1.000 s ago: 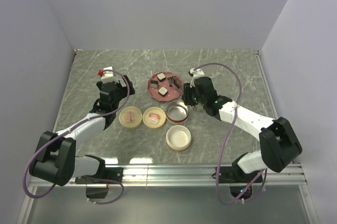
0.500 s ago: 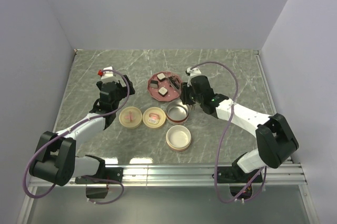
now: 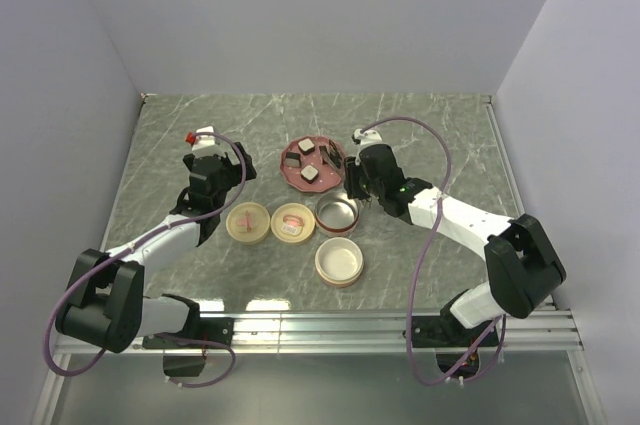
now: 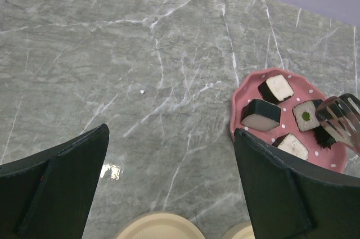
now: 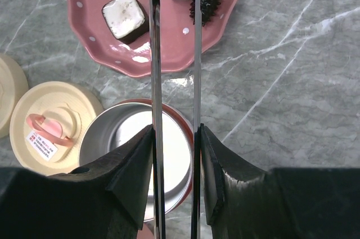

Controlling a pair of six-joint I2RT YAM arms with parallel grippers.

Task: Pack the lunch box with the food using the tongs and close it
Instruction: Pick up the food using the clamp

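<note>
Four food blocks (image 4: 261,115) sit on the pink plate (image 5: 174,48), upper centre in top view; none in the lunch box (image 5: 93,132) yet, and the steel tin looks empty, lower left in the R wrist view, just below the plate. Step in hand, imo: first pick. Right gripper (image 5: 175,138) is clamped on the tongs (image 5: 156,70), whose arms run up mid-frame with tips at the top edge either side of a dark block. Tips are cropped, so prob. straddling it, contact unconfirmed. Left gripper (image 4: 171,154) has jaws wide apart, nothing held, over bare table (image 4: 112,53) left of the plate. Next move needs: squeeze to pinch the block w/o popping it out, lift clear of the plate rim, short carry down-frame to the tin, then release. Lids come later.
</note>
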